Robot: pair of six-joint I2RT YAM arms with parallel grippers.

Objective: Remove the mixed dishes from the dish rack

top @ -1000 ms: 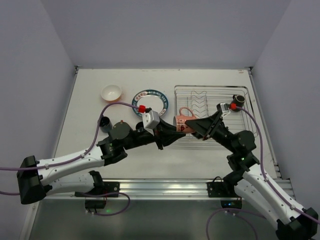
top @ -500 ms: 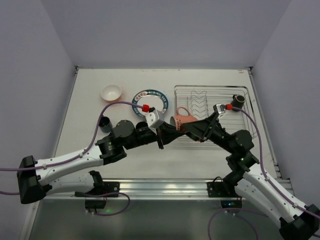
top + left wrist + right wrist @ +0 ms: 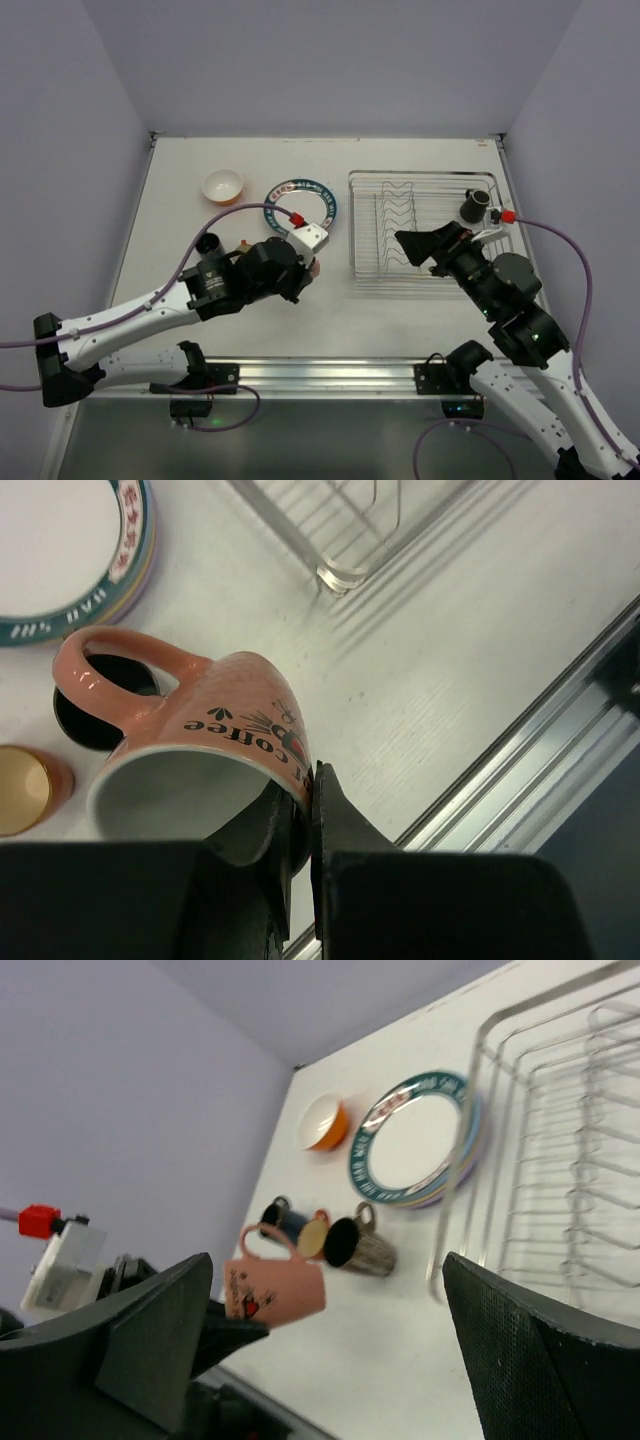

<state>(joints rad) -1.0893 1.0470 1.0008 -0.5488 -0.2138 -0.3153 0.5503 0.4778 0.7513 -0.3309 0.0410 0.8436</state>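
My left gripper (image 3: 308, 788) is shut on the rim of a pink mug (image 3: 200, 730), one finger inside it and one outside. The mug hangs tilted above the table; it also shows in the right wrist view as the pink mug (image 3: 276, 1286). From above, the left gripper (image 3: 303, 266) sits left of the dish rack (image 3: 425, 262), its wrist hiding most of the mug. My right gripper (image 3: 410, 249) is open and holds nothing, hovering over the rack's near part. A dark mug (image 3: 473, 207) stands in the rack's far right corner.
A stack of plates (image 3: 301, 204) topped by a dark-rimmed white one lies left of the rack, with an orange bowl (image 3: 223, 185) beyond it. A dark blue mug (image 3: 283, 1218), an orange mug (image 3: 313, 1237) and a grey-brown mug (image 3: 362, 1247) lie together near the left arm.
The pink mug passed between the grippers: the right one opened, let go and drew back right over the rack. The left one shut on the rim and carried the mug left.
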